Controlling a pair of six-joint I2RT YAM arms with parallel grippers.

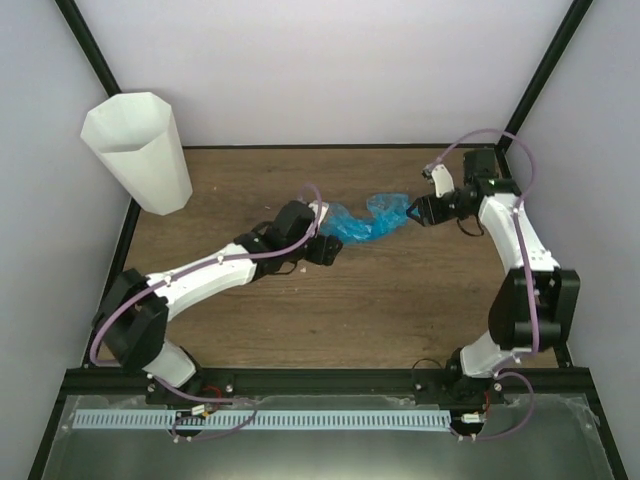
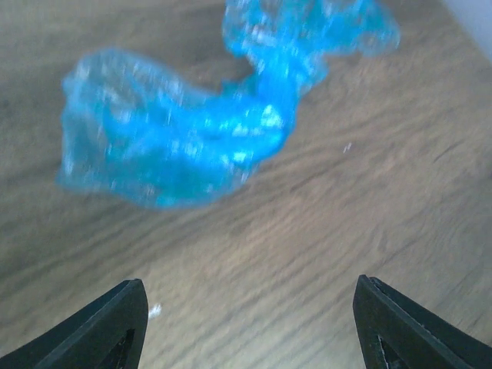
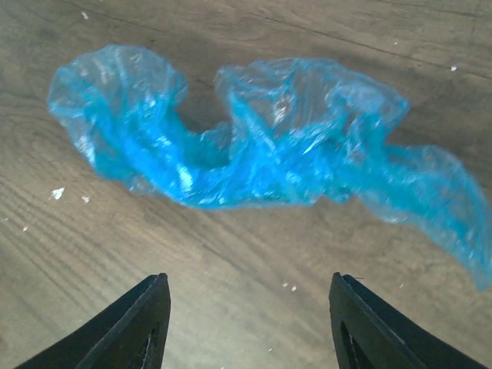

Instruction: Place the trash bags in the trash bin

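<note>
On the table [image 1: 400, 310], left tool [image 2: 250, 280] and right tool [image 3: 247, 277] gape empty before the blurred trash bag [image 2: 184, 146].

Both arms are extended toward the middle, with the grippers pointed at each other.
The left arm [image 1: 215, 270] is stretched low, forward and to the right, and the left gripper [image 1: 330, 248] is held with its jaws wide apart and nothing between them. The right arm [image 1: 520, 250] is raised at the elbow and bent leftward. The right gripper [image 1: 412, 212] is seen with its jaws parted and nothing clasped.
</note>
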